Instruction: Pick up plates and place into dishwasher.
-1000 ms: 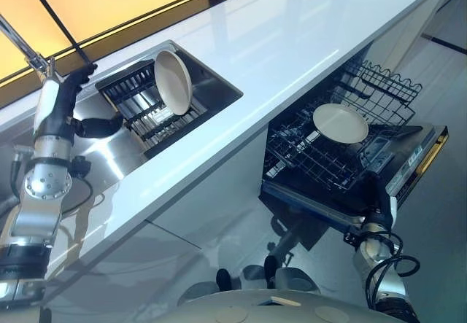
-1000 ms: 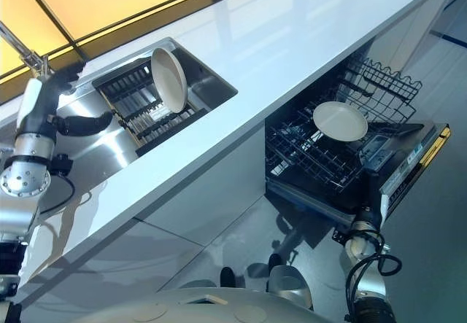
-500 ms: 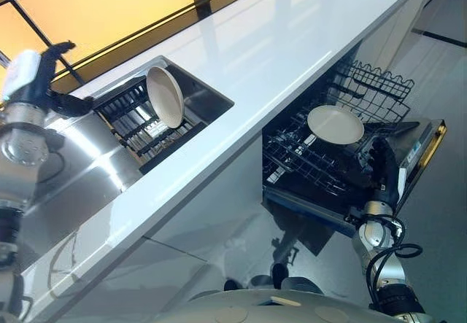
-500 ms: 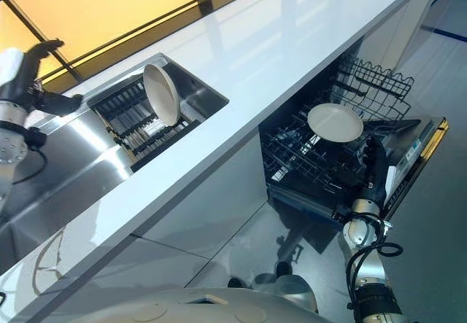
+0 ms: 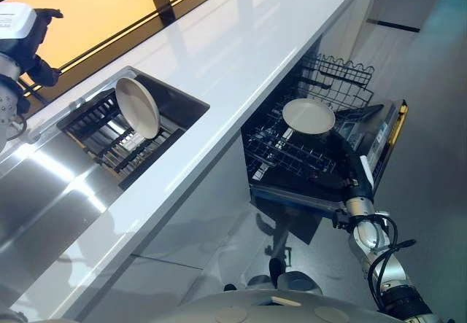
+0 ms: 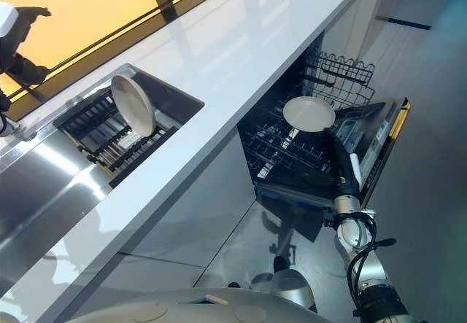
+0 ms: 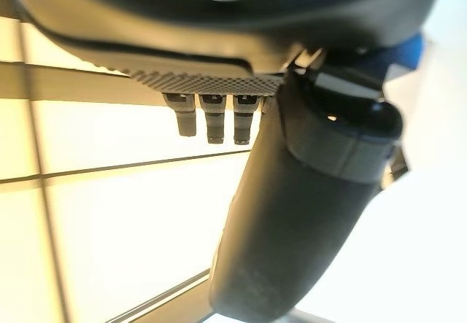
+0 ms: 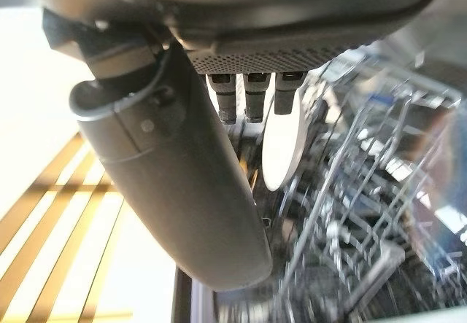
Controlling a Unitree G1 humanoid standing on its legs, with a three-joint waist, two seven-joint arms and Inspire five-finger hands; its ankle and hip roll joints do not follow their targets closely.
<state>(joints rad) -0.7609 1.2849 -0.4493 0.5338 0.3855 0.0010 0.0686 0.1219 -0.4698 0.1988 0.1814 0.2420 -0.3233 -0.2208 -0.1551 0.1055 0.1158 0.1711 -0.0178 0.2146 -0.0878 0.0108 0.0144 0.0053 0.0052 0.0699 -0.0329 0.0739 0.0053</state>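
Having risen since a moment ago, the left robot hand (image 5: 33,42) is hanging empty, fingers relaxed, above the steel sink (image 5: 44,184) on the left, while the right robot hand (image 5: 349,164) is reaching straight-fingered just beside the round cream plate (image 5: 309,115) lying in the wire dishwasher rack (image 5: 292,155), and another plate (image 5: 137,107) is leaning in the sink's dark drainer (image 5: 109,137).

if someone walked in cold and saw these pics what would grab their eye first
Probably the two pale plates: one plate stands on edge in the dark rack set in the sink, another plate lies flat on the pulled-out dishwasher rack below the white counter. Next, the right hand by that rack, fingers straight, holding nothing, and the left hand raised beyond the sink.
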